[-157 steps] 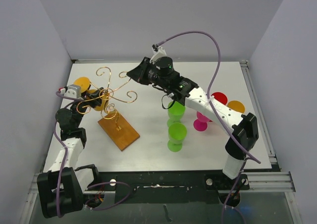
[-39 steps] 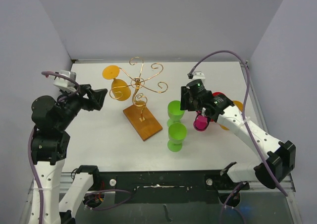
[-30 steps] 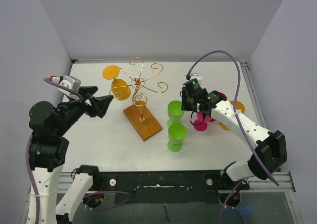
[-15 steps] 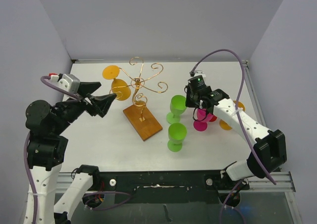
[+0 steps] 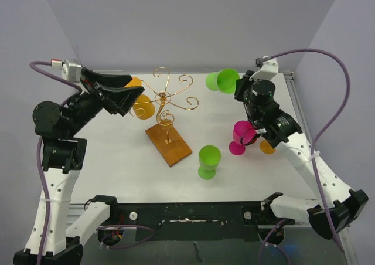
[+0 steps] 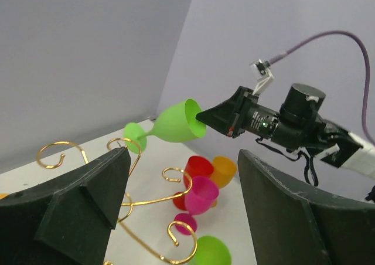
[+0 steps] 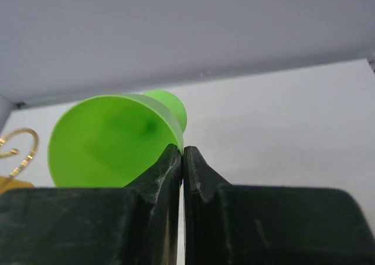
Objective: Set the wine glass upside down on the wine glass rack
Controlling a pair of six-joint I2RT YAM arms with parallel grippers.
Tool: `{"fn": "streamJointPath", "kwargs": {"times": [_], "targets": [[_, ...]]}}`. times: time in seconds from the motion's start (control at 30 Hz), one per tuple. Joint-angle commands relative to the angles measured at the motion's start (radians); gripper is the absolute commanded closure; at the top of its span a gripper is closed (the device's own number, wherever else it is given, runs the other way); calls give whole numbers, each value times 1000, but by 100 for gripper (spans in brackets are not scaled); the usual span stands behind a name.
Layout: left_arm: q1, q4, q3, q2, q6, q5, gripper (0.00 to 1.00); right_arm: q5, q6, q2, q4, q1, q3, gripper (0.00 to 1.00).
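My right gripper (image 5: 239, 84) is shut on the rim of a green wine glass (image 5: 224, 80) and holds it on its side high above the table's far right, foot pointing left toward the rack. In the right wrist view the jaws (image 7: 182, 149) pinch the glass's rim (image 7: 111, 145). The gold wire wine glass rack (image 5: 171, 98) stands on its brown wooden base (image 5: 169, 143) mid-table. An orange glass (image 5: 143, 106) hangs on its left arm. My left gripper (image 5: 122, 98) is open and empty, raised left of the rack; its view (image 6: 183, 152) shows the held green glass (image 6: 176, 123).
A second green glass (image 5: 209, 159) stands upright near the front middle. Magenta (image 5: 243, 135), red (image 6: 198, 166) and orange (image 5: 266, 146) glasses cluster at the right under my right arm. Grey walls enclose the table on three sides.
My right gripper has lifted one green glass off the table and carried it up and toward the back, tipped on its side. My left arm has risen, staying open.
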Motion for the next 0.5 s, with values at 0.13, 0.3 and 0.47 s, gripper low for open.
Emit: {"fn": "streamJointPath", "kwargs": {"times": [0.13,0.3,0.47], "targets": [[-6,512,-14,128,-522,-55,28,86,-175,-160,648,107,-106,100],[-64,542,-5,176,-649,-227,30,31,-252,-162,964,212,-163,100],[-172,515,-13,193,-682,-392,35,-49,-259,-113,1130,278,-164,100]]}}
